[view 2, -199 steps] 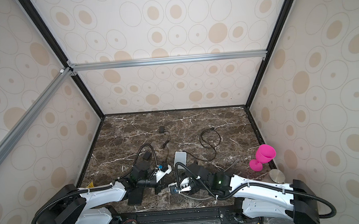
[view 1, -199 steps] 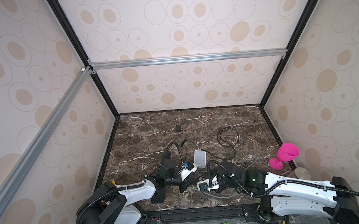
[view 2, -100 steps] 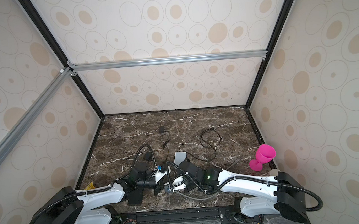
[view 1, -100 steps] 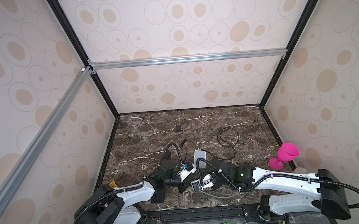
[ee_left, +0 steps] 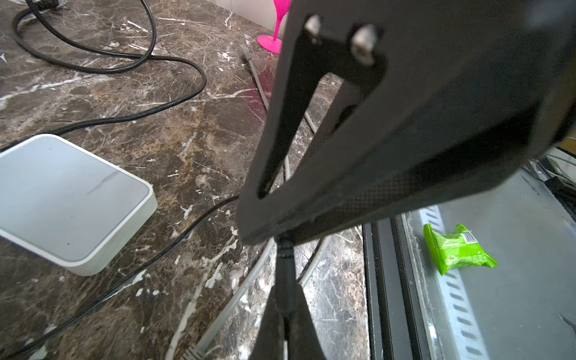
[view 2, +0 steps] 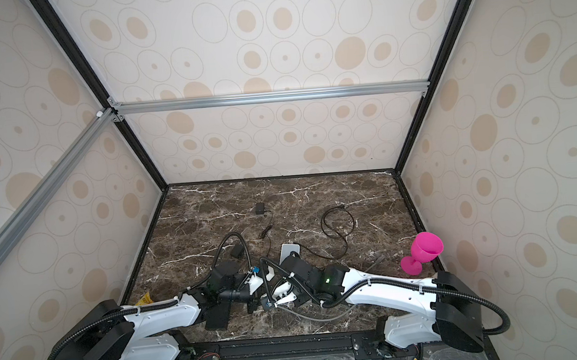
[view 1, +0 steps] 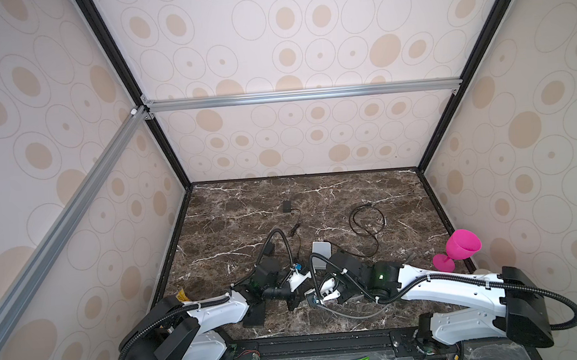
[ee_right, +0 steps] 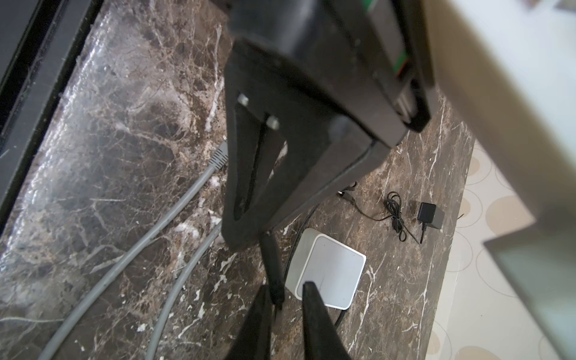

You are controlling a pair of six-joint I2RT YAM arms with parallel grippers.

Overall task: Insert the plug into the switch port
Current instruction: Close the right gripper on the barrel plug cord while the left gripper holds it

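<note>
White switch (ee_left: 68,199) lying flat, black plug (ee_left: 285,252) (half-hidden)

A pink goblet (view 1: 462,246) stands at the marble table's (view 1: 247,204) edge; a green packet (ee_left: 458,249) lies off it.

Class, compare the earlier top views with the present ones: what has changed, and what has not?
The right tool moved toward the left tool and narrowed its fingers around the black cable held there. The left tool, white box and pink cup stayed put.
</note>
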